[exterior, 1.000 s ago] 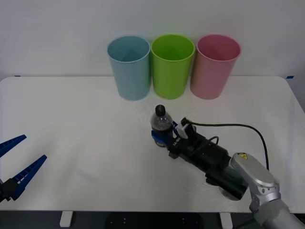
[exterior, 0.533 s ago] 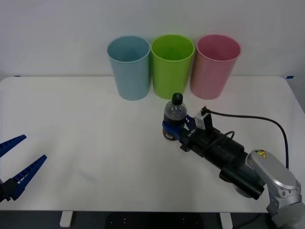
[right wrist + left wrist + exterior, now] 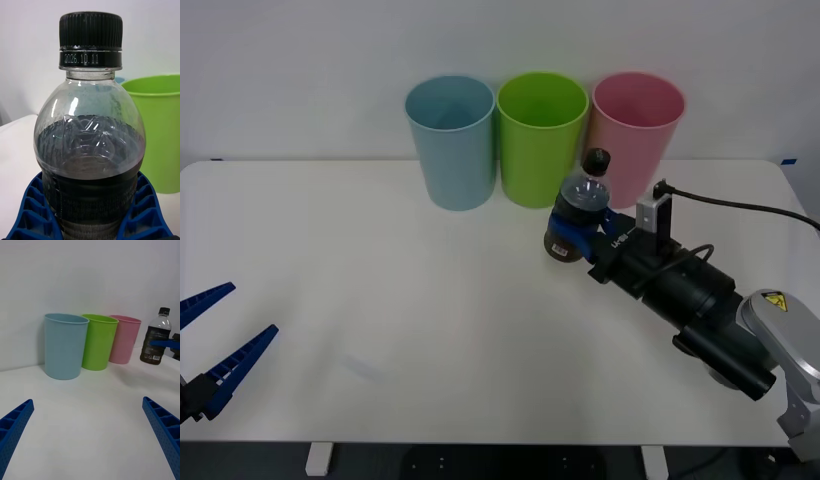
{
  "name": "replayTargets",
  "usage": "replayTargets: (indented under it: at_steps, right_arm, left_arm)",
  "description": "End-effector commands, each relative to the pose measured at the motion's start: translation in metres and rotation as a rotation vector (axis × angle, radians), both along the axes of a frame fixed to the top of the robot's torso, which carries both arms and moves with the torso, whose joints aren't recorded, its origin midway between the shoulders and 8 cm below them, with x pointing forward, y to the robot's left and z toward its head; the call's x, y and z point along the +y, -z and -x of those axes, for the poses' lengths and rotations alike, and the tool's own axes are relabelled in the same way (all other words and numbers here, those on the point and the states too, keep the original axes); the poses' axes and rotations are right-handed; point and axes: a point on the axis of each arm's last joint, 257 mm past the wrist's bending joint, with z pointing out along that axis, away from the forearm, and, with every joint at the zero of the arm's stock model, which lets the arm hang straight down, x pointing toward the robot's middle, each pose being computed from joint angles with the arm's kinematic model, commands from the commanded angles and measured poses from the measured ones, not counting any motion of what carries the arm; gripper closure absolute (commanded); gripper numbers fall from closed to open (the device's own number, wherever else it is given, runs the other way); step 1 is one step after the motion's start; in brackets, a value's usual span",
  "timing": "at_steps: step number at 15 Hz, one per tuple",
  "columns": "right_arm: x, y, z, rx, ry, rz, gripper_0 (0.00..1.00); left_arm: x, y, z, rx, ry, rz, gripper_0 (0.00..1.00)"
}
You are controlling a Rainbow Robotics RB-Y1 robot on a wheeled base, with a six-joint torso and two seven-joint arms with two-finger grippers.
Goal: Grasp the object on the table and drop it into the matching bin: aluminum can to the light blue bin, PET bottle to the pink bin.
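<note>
The PET bottle (image 3: 580,205), clear smooth plastic with dark brown liquid, a dark label and a ribbed black cap, hangs tilted above the table (image 3: 380,260) just in front of the pink bin (image 3: 635,135), pinched at its lower body by the ribbed blue fingers of the right tool (image 3: 577,232). Released short of the rim, it would likely strike the bin's wall or drop into the neighbouring lime green bin (image 3: 540,135); the slick round body could also slip. The left tool (image 3: 215,345) waits spread near the table's left edge.
</note>
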Motion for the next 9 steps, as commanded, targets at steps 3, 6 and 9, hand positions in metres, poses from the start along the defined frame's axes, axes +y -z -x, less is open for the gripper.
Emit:
replayTargets:
  at_steps: [3, 6, 9]
  right_arm:
    - [-0.022, -0.054, -0.001, -0.016, 0.002, -0.090, 1.00]
    - [-0.039, -0.084, 0.002, -0.037, 0.001, -0.102, 1.00]
    - [-0.053, -0.105, 0.002, -0.059, -0.003, -0.098, 1.00]
  left_arm:
    - [0.000, 0.000, 0.000, 0.000, 0.000, 0.000, 0.00]
    - [0.000, 0.000, 0.000, 0.000, 0.000, 0.000, 0.00]
    - [0.000, 0.000, 0.000, 0.000, 0.000, 0.000, 0.00]
